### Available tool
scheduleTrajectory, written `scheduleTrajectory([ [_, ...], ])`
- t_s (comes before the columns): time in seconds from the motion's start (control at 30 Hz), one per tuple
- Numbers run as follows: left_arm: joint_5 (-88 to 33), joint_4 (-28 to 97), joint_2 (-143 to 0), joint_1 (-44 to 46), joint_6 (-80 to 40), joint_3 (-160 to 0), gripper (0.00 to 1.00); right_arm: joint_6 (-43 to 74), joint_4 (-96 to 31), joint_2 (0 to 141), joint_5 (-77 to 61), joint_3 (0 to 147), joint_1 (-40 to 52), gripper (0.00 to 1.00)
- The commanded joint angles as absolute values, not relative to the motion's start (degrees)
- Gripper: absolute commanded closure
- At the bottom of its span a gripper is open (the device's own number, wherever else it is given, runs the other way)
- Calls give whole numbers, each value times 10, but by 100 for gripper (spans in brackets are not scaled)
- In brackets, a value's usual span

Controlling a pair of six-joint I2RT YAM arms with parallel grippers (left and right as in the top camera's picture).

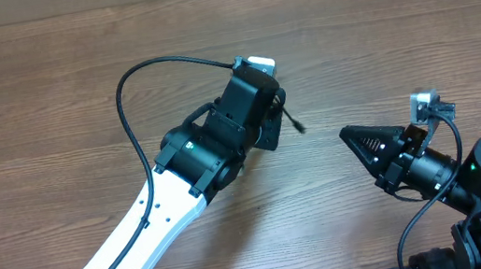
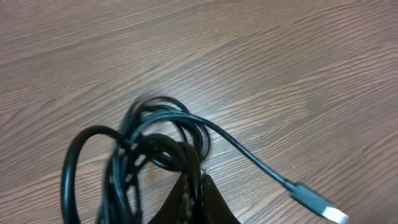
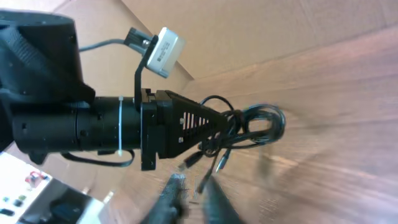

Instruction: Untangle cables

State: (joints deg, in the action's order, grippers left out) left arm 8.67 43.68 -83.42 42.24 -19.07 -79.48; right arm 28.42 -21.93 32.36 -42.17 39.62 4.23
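Note:
In the left wrist view my left gripper (image 2: 194, 182) is shut on a bundle of thin black cables (image 2: 146, 152), which hangs in loose loops over the wood table. One cord runs out to a plug (image 2: 314, 202) at the lower right. Overhead, the left gripper (image 1: 268, 116) points down at mid table, and only a short cord end (image 1: 297, 124) shows beside it. In the right wrist view the bundle (image 3: 252, 127) hangs from the left gripper with several plug ends dangling. My right gripper (image 3: 194, 185) is blurred, with a narrow gap between its fingers, just under those ends. Overhead, the right gripper (image 1: 346, 134) lies to the right of the bundle.
The bare wood table (image 1: 46, 96) stretches to the left and to the back. Thick black wiring (image 1: 126, 94) arcs from the left arm to its wrist camera. A cardboard wall (image 3: 261, 31) stands behind the table in the right wrist view.

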Motion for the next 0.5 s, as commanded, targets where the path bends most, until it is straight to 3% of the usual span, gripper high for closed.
scheduleTrajectory([
  [0.0,43,422,-832,420,-179,-799,96,267,-221,319,-425,410,44,48],
  [0.03,15,414,-832,420,-168,-799,96,265,-229,319,-414,410,44,34],
  [0.17,-53,396,-832,420,-138,-799,96,265,-256,319,-367,410,44,19],
  [0.33,-90,378,-832,420,-137,-799,96,269,-285,319,-298,409,44,12],
  [0.47,-122,367,-832,420,-137,-799,96,347,-323,319,-203,409,44,10],
])
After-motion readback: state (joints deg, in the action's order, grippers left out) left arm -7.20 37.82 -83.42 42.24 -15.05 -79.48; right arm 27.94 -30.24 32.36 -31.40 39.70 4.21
